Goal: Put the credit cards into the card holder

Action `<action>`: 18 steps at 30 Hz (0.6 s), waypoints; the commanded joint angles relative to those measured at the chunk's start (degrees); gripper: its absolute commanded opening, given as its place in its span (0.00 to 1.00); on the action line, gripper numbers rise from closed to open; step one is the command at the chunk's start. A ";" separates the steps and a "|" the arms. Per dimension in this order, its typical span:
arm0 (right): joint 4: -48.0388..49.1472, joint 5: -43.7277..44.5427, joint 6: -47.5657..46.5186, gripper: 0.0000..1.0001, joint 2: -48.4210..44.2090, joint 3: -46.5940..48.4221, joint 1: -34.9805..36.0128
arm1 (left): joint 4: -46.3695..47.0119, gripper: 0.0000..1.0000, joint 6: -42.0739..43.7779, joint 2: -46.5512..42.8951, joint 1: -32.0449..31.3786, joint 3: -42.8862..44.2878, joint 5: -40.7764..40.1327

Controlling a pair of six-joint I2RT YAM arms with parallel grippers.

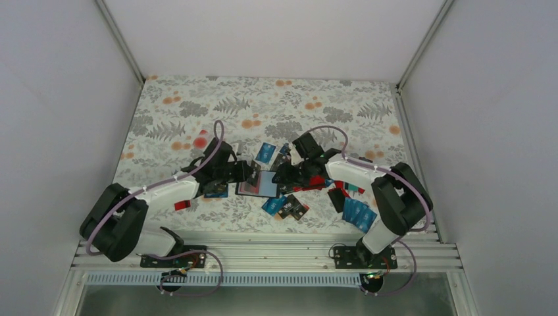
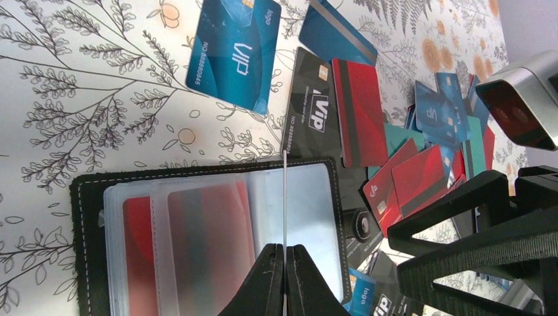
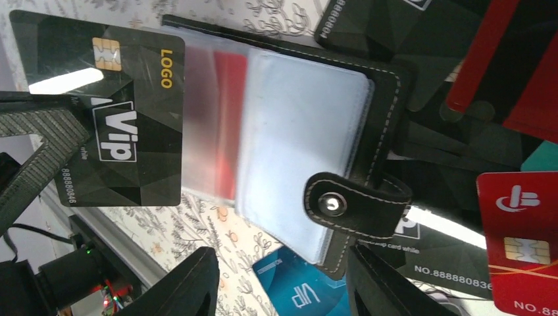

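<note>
- Floral-cloth table [image 1: 197, 99], white walls on three sides.
- Mid-table, toward the near edge, between both arms: card holder [image 1: 258, 184], open flat, clear sleeves up, red card already in one sleeve.
- Left gripper [image 2: 284, 250]: pressed together on black card [image 3: 118, 118], pinched at one end, free end reaching over the sleeves. Likely lining up with a sleeve mouth.
- Cannot tell whether card tip is inside a sleeve yet.
- Right gripper [image 3: 279, 263]: spread, straddling the holder's snap-strap side. Probably about to grip it; contact unclear.
- Loose credit cards [image 1: 358, 214]: scattered from the holder toward the right edge, more just beyond the holder.
</note>
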 commanded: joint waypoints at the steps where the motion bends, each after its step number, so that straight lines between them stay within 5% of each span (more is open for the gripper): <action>1: 2.09 2.12 -0.33 0.48 1.80 -1.24 0.51 | 7.50 0.02 0.25 1.93 0.41 -1.89 1.34; 18: 4.60 4.59 0.37 0.31 5.88 -5.20 0.55 | 19.45 0.02 -2.71 6.77 0.23 -7.87 1.56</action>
